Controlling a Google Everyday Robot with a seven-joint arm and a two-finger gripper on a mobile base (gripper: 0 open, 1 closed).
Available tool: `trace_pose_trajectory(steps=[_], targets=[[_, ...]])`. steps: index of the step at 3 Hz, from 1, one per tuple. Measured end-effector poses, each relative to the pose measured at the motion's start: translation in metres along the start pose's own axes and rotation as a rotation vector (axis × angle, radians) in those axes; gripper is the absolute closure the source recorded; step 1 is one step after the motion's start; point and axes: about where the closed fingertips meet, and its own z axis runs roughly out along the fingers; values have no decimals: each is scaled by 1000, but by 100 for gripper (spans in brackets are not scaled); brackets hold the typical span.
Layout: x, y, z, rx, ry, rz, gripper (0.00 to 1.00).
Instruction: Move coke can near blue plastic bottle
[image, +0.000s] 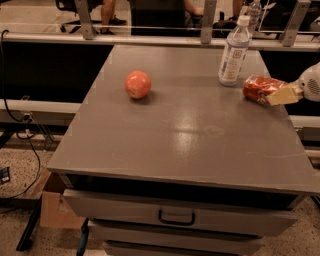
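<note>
Reaching in from the right edge of the view, the robot's white-bodied gripper (281, 94) shows one cream-coloured finger (283, 94) laid against the right end of the small red aluminium coke can (258, 88). The claw is opening at the can, though its second finger is hidden behind it. The can lies tilted on its side, its length running left to right, at the far right of the grey rectangular table top (190, 145), close to the right rim. Whether it rests on the surface or hangs just above it cannot be told.

The tall clear blue plastic bottle (233, 52) with a white cap and a pale label stands upright just beside the can, to its left and slightly farther back. The two are near each other but not touching.

A round orange-red apple (138, 84) sits on the left half of the table, well apart from both the bottle and the can.

Below the table's front edge, a grey drawer carries a dark metal handle (176, 218). A brown cardboard box (52, 208) stands on the speckled floor at the lower left, with black cables (33, 161) trailing near it. A pale horizontal rail (150, 39) runs behind the table.
</note>
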Motion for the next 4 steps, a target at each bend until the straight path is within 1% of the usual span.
trace_pose_trajectory(steps=[1,2,4], targets=[[-8,4,10,-35,-9,3,75],[-16,11,20,-73,-19,2,52],[-25,21,33,-125,-20,-9,6]])
